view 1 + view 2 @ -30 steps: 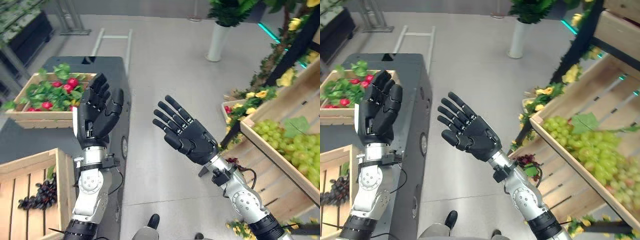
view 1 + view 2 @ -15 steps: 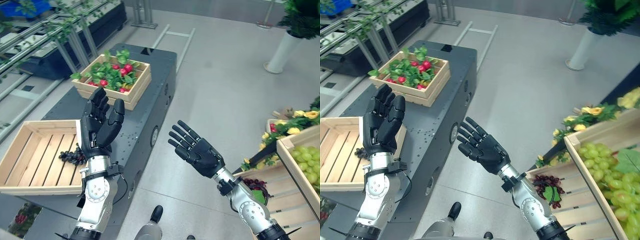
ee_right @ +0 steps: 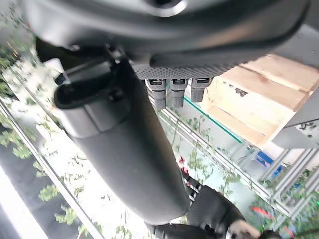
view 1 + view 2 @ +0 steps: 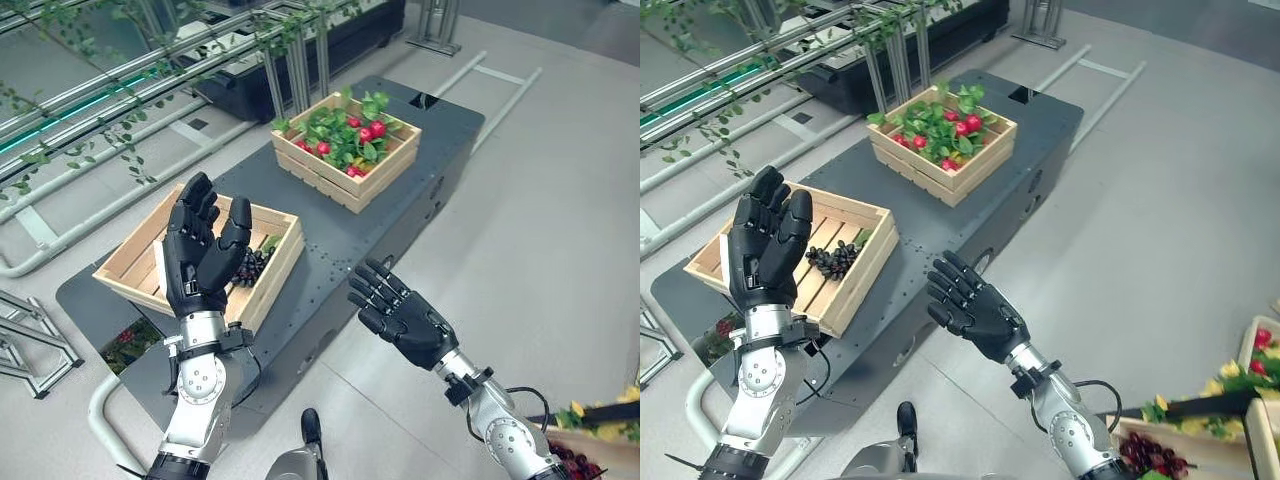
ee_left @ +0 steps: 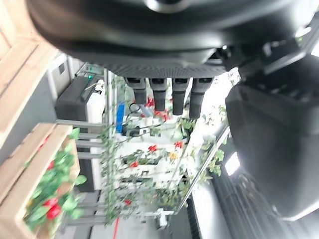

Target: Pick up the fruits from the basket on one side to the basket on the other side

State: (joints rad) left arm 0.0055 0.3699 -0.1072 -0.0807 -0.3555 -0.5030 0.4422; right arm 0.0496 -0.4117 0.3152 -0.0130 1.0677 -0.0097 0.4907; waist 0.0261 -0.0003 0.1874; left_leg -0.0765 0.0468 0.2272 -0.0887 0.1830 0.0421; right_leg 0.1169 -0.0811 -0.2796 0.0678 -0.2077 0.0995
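Observation:
A wooden crate (image 4: 345, 180) full of red fruit (image 4: 372, 130) and green leaves stands at the far end of a dark grey table (image 4: 400, 220). A second, slatted crate (image 4: 130, 270) sits nearer, with a bunch of dark grapes (image 4: 247, 267) in its right corner. My left hand (image 4: 200, 255) is raised, open, palm turned inward, in front of the near crate. My right hand (image 4: 400, 315) hovers open, palm up, off the table's right edge over the floor. Neither holds anything.
Metal rails with trailing vines (image 4: 120, 120) run along the left. Grey floor (image 4: 540, 230) stretches to the right. A wooden crate with dark grapes (image 4: 1150, 452) and yellow flowers (image 4: 1230, 415) sits at the bottom right. A dark panel showing red and green lies in the table top's near left.
The whole picture has swung left, so the camera turned: the table and both crates now sit centred and the green-grape shelf has left the view. Both hands stay raised and open.

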